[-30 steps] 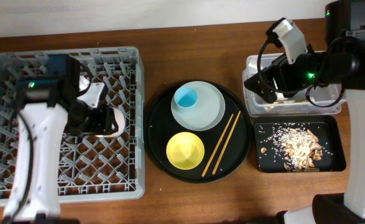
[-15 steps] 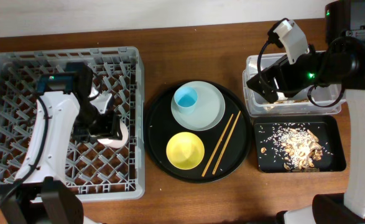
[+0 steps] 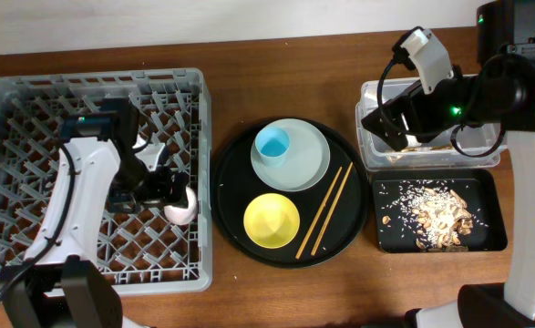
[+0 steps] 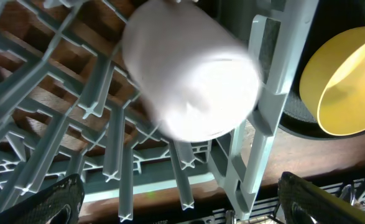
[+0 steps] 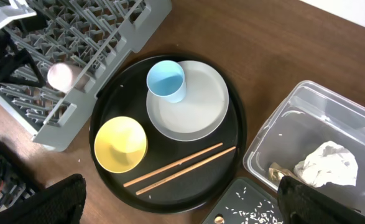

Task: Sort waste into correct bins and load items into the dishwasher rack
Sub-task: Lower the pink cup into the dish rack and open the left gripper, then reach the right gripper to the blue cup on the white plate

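Two pincers show from overhead. The left pincer point(image 3: 162, 189) hovers just above the dishwasher rack point(image 3: 94, 78). The pink cup point(image 3: 181, 210) lies just beyond its tips, close to the rack's right wall and near the round black tray point(image 3: 230, 182). The right pincer point(image 3: 378, 123) hangs over the clear tub point(image 3: 431, 165), well apart from the cup.

From the left wrist, the cup point(image 4: 191, 74) is blurred and tilted. Its long axis slants from upper left to lower right, with what looks like its closed end toward the lens and its mouth hidden. The fingers point(image 4: 51, 199) are spread wide in the bottom corners and clear of the cup, so this pincer is open and grips nothing. With nothing holding the cup, I judge it could roll and wedge sideways among the pegs rather than sit mouth-down. A finger could also clip it as it moves away and tip it over the wall toward the yellow bowl point(image 4: 344, 81).

From the right wrist, that pincer's fingers are wide apart and empty. The cup point(image 5: 61, 75) is a small pale spot inside the rack's corner, too small to tell its lean.
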`<action>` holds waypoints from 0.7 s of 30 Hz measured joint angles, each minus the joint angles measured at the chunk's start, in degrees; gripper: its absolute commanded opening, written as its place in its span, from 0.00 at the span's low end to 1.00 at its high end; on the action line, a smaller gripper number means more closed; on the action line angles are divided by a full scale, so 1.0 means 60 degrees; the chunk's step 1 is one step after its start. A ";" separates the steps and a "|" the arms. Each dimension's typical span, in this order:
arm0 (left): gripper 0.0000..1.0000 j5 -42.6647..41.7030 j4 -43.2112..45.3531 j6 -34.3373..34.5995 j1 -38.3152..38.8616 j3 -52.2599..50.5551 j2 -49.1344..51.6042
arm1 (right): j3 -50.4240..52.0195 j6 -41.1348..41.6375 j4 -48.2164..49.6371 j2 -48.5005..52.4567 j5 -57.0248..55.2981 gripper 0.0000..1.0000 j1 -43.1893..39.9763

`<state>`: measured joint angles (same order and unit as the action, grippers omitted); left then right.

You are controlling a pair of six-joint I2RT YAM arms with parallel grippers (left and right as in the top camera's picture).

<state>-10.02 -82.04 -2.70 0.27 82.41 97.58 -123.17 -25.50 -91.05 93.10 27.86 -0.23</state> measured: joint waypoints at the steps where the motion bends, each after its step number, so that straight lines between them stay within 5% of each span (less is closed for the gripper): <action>1: 0.99 0.0000 -0.0036 0.0011 0.0000 0.0117 0.0000 | 0.0000 0.0000 0.0000 0.0000 0.0000 0.99 0.0000; 12: 0.98 -0.0987 0.1162 0.0488 0.0004 0.1581 -0.0579 | 0.0000 0.0000 0.0000 0.0000 0.0000 0.99 0.0000; 14: 0.58 -0.1104 0.1144 0.0503 0.0000 0.1585 -0.0641 | 0.0000 0.0000 0.0000 0.0000 0.0004 0.99 0.0000; 15: 0.49 -0.1144 0.1122 0.0532 0.0000 0.1588 -0.0641 | 0.0000 0.0000 0.0000 0.0000 0.0004 0.99 0.0000; 21: 0.48 -0.1264 0.1118 0.0572 0.0000 0.1588 -0.0641 | 0.0000 0.0823 0.0794 0.0004 0.1195 0.98 0.0000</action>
<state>-17.61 -75.33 0.73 0.27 91.94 93.73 -123.17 -20.56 -86.28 93.12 35.03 -0.23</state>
